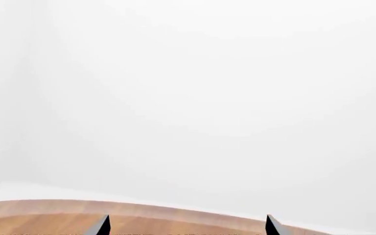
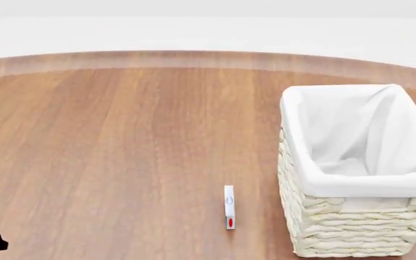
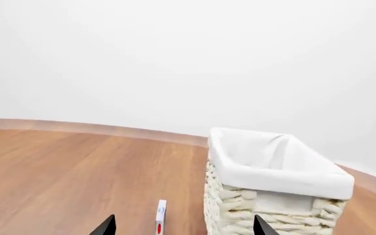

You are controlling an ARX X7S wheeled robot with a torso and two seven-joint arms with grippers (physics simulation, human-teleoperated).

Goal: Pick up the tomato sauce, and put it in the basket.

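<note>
Both grippers show as pairs of dark fingertips at the edge of their wrist views. The left gripper (image 1: pixel 186 226) has its tips spread wide with nothing between them, and it points over the far edge of the table (image 1: pixel 175 218) at a blank white wall, so it is well placed for nothing yet. The right gripper (image 3: pixel 184 227) is likewise spread and empty, but it looks along the table toward the basket (image 3: pixel 240 210), probably because that arm is on the basket's side and is the natural one to carry anything there. The basket (image 2: pixel 352 227) stands upright at the right of the head view. Its white liner (image 2: pixel 324 179) is folded over the rim and the mouth faces up, ready for a drop from above. What can be seen of its inside holds nothing. Just left of it stands a thin white slab (image 2: pixel 229 207) with a red spot low on its face, apart from the wicker; what it is I cannot tell. Nor can I tell from these views where the tomato sauce is, but both grippers are empty, so the pick has not begun, and the first need is likely to find it.
</note>
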